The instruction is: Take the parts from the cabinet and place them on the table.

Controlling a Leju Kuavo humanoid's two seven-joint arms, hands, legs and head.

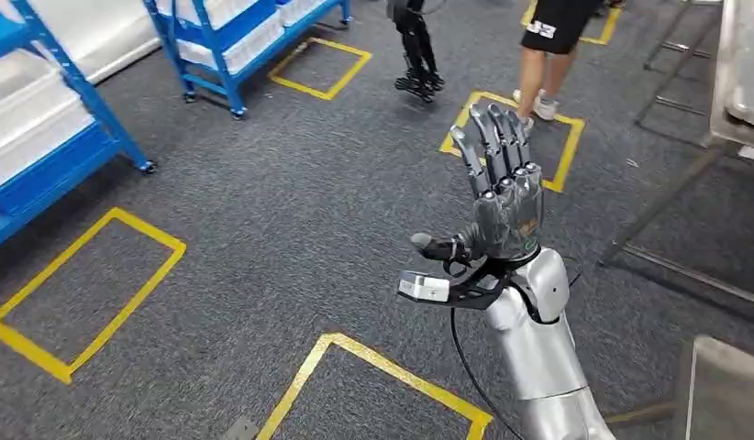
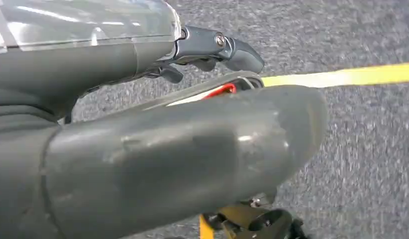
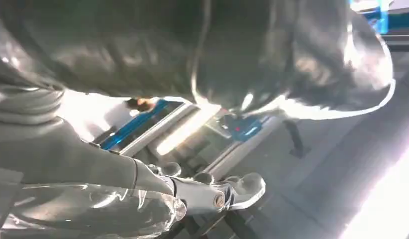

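Above grey carpet (image 1: 291, 211) marked with five yellow tape squares (image 1: 80, 293), the right hand (image 1: 498, 197) is raised, fingers spread straight, holding nothing. Two blue metal racks (image 1: 228, 41) of white bins stand well apart from it. The left hand (image 2: 143, 149) hangs blurred; its fingers seem curled, though I cannot tell.

White marking on person's black shorts (image 1: 549, 26), too blurred to read.
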